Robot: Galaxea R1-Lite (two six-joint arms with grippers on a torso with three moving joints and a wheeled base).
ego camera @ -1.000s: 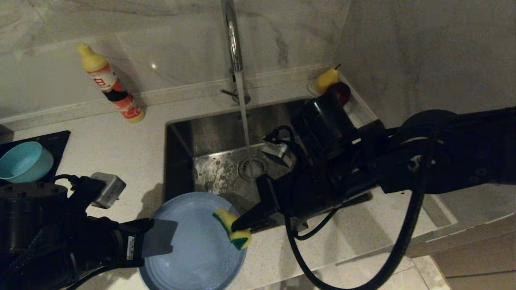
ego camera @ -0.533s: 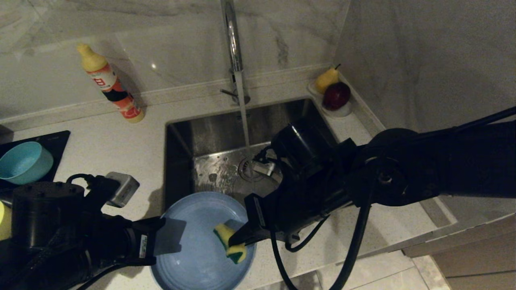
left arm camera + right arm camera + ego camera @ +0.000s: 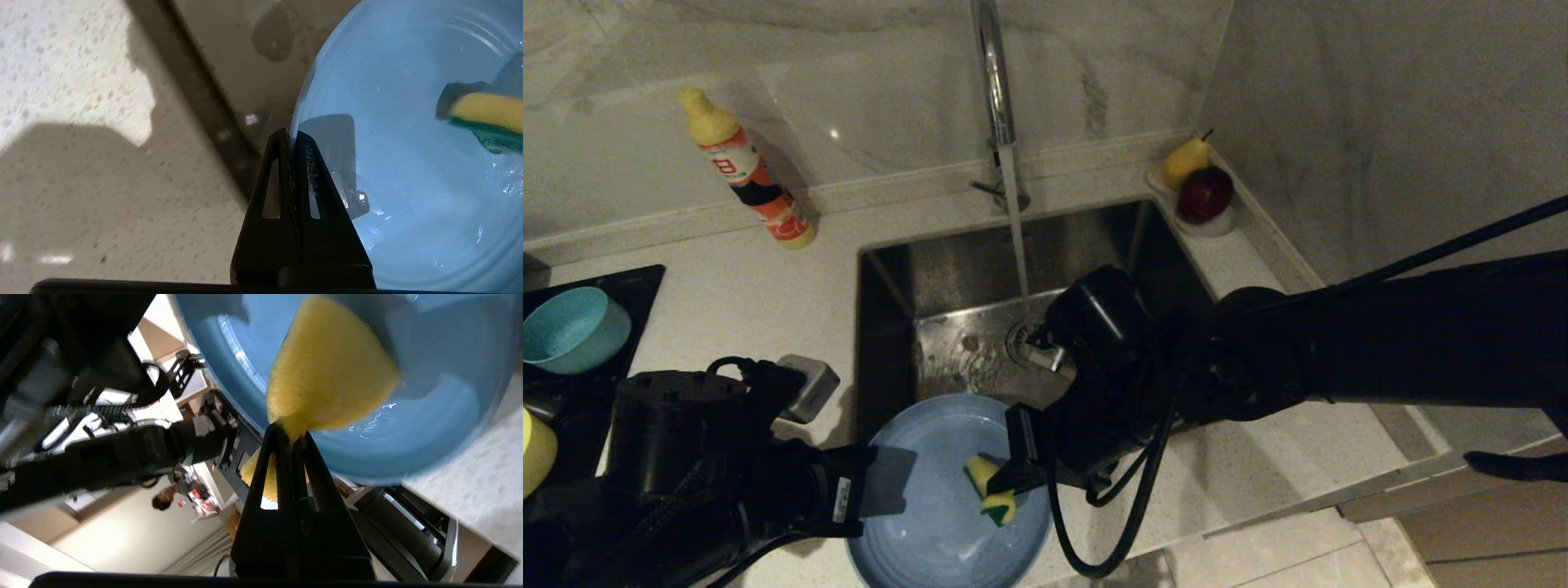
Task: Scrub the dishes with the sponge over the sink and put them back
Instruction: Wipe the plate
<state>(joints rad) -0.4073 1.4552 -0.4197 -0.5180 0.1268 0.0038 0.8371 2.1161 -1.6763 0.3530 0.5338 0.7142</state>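
Observation:
The periwinkle-blue plate (image 3: 931,506) hangs over the sink's (image 3: 947,269) front edge, wet inside. My left gripper (image 3: 876,482) is shut on its left rim (image 3: 293,134), one finger on each side. My right gripper (image 3: 1005,483) is shut on the yellow sponge (image 3: 990,487), green layer down, pressed on the plate's inner face (image 3: 429,416); the sponge (image 3: 327,371) bulges past the fingertips. A teal bowl (image 3: 572,328) sits at far left on the dark hob. A yellow bowl (image 3: 535,451) shows at the left edge.
Water runs from the chrome faucet (image 3: 992,73) onto the drain strainer (image 3: 1021,339). A dish-soap bottle (image 3: 743,167) stands on the counter behind. A clear dish with a pear (image 3: 1184,159) and a red fruit (image 3: 1205,194) sits at the sink's back right corner.
The left arm shifted right, carrying the plate along; the right arm shifted left and slightly nearer. The right gripper slid the sponge from the plate's right rim toward its middle.

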